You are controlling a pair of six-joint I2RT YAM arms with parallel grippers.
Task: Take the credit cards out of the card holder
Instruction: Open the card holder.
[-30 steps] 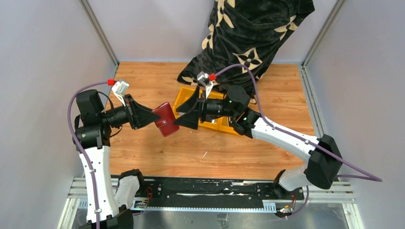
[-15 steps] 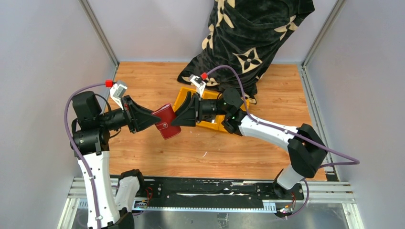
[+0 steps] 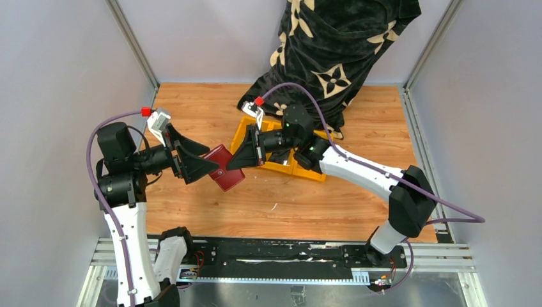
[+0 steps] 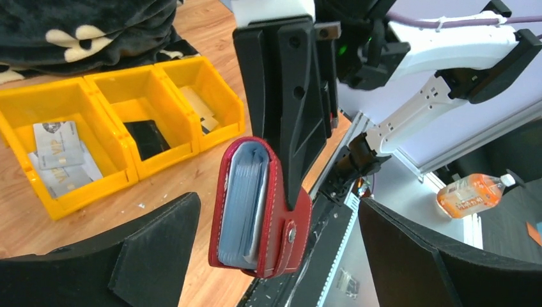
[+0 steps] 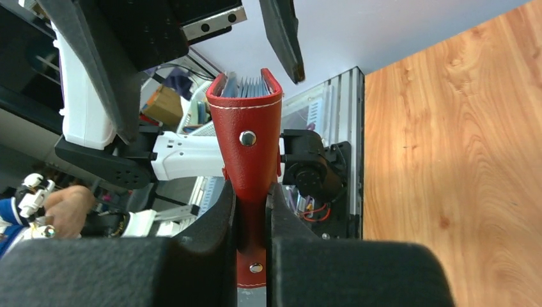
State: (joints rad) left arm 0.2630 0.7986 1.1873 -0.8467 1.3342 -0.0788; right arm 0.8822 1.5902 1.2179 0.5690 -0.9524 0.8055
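Observation:
The dark red card holder point(image 3: 224, 169) hangs in the air above the wooden table, between my two grippers. My right gripper point(image 3: 232, 164) is shut on its red cover, near the snap tab point(image 5: 249, 137). The left gripper point(image 3: 213, 162) stands open around the holder, its fingers point(image 4: 160, 249) apart from it on both sides. In the left wrist view the card holder point(image 4: 259, 204) is folded, and the silvery-blue edges of the credit cards point(image 4: 241, 198) show inside. From the right wrist view the same card edges point(image 5: 246, 84) show at the holder's far end.
A yellow three-compartment bin point(image 3: 305, 173) sits behind the right gripper. It holds pale cards point(image 4: 61, 150) in one compartment and a black object point(image 4: 147, 137) in the middle one. A black patterned cloth point(image 3: 332, 45) lies at the back.
The left gripper has opened and let go of the card holder. The right arm has moved left and its gripper has shut on the holder.

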